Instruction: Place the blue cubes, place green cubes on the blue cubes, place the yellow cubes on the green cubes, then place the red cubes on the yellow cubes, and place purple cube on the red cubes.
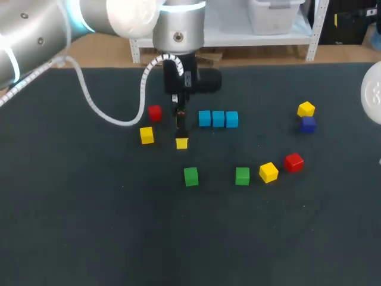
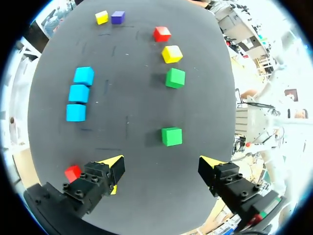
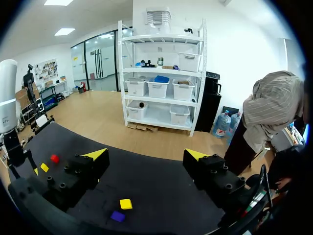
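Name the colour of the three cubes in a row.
The cubes are light blue; head view shows them best.

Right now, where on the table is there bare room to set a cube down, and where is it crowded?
Bare: the wide near strip of table before the two green cubes, and the gap between them and the blue row. Crowded: around the left gripper, with a red cube and a yellow cube close beside it.

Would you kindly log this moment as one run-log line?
blue cubes: three in a row | green cubes: apart, unstacked | left gripper: open, empty | right gripper: open, empty
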Motion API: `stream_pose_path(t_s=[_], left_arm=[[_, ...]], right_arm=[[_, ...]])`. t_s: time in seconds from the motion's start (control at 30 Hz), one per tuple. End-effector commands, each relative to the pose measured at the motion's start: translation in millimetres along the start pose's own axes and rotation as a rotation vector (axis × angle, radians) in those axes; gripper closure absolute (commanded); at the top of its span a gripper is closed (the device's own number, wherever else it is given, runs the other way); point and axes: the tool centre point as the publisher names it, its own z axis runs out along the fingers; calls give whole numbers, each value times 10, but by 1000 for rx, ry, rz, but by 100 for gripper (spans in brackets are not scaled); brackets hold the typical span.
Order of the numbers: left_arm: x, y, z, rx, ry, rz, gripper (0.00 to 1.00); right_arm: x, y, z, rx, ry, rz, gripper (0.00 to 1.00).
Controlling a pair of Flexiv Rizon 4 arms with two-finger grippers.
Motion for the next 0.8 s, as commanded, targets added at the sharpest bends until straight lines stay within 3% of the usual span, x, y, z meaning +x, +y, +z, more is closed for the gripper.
stream_pose_path(t_s=[0.03,0.27,0.37,0.8], left_arm=[[56,-132,125,-160,-25,49,0],[-50,-284,168,-205,-48,143,0],[-117,-371,222,-235,-11,150,0],[-203,-416,556,-224,-18,14,0]], right_arm=[[0,-6,1,-1,0,-1,0],[0,-6,1,-1,0,-1,0],[0,-6,1,-1,0,-1,0],[0,-6,1,-1,0,-1,0]])
